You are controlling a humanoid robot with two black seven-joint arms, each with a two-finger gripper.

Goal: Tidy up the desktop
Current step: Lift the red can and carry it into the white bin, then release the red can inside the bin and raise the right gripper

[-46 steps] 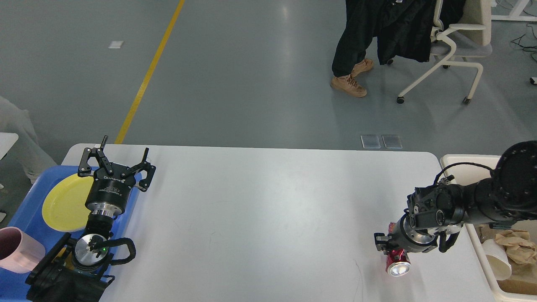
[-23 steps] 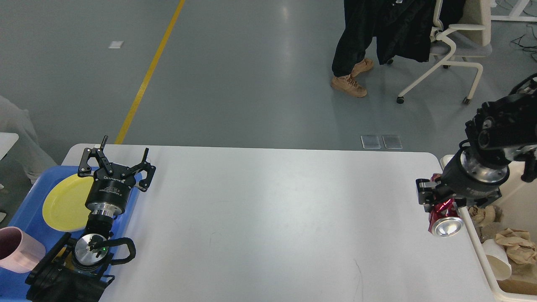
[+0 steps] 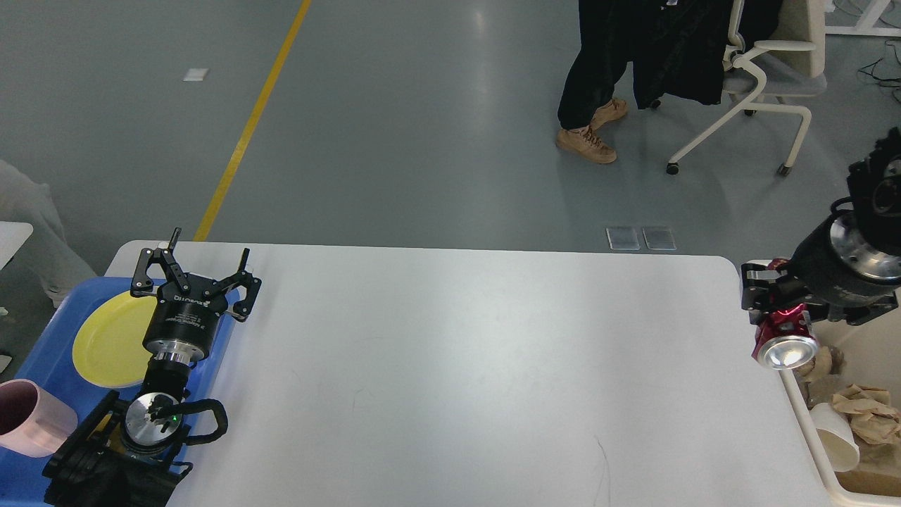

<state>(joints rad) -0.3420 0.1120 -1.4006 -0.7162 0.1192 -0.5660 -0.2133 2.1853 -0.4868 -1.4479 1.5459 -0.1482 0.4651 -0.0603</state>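
The white desktop (image 3: 464, 366) fills the middle of the head view. My right gripper (image 3: 774, 303) is shut on a red drink can (image 3: 780, 339) with a silver end, held in the air above the table's right edge, at the left rim of the cream bin (image 3: 809, 429). My left gripper (image 3: 193, 271) is open and empty, above the right edge of the blue tray (image 3: 42, 352) beside the yellow plate (image 3: 109, 341).
A pink cup (image 3: 28, 419) stands on the blue tray at the front left. The cream bin holds crumpled brown paper (image 3: 866, 408) and a white paper cup (image 3: 834, 433). Beyond the table are a person's legs (image 3: 591, 91) and a white chair (image 3: 760, 77).
My right arm lifted the red can off the table near the front right and carried it up and to the right to the bin's rim. The left arm has not moved.
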